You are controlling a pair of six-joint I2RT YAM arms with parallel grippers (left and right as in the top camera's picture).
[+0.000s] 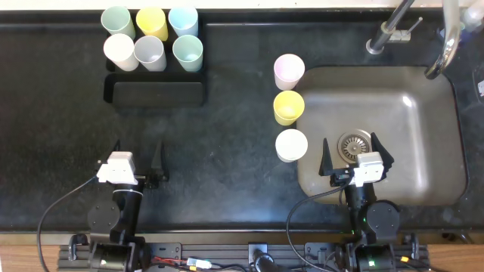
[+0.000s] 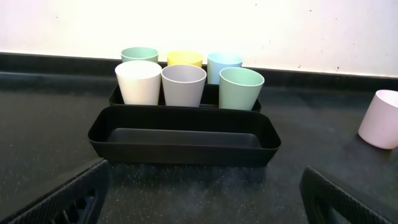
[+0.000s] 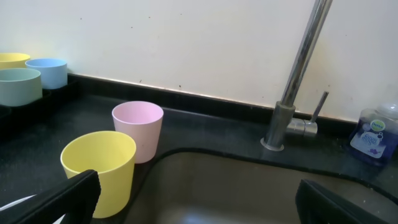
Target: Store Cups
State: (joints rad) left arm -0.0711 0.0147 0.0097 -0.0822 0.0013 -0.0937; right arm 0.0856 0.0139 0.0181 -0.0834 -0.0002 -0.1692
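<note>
Three loose cups stand in a column on the dark counter beside the sink: a pink cup (image 1: pixel 288 70) (image 3: pixel 138 129) (image 2: pixel 382 119), a yellow cup (image 1: pixel 288 106) (image 3: pixel 101 170) and a white cup (image 1: pixel 291 145). At the back left, several cups fill a black tray (image 1: pixel 114 66) (image 2: pixel 118 98): green, yellow, blue behind, white, grey, green in front. An empty black tray (image 1: pixel 155 93) (image 2: pixel 183 137) lies in front of it. My left gripper (image 1: pixel 138 159) (image 2: pixel 202 190) is open over bare counter, well short of the trays. My right gripper (image 1: pixel 352 153) (image 3: pixel 199 202) is open over the sink, right of the white cup.
A steel sink (image 1: pixel 423 136) (image 3: pixel 249 186) with a drain (image 1: pixel 354 143) takes up the right side. A tap (image 1: pixel 389 30) (image 3: pixel 298 74) stands behind it, a soap bottle (image 3: pixel 373 134) to its right. Open counter lies between the trays and the loose cups.
</note>
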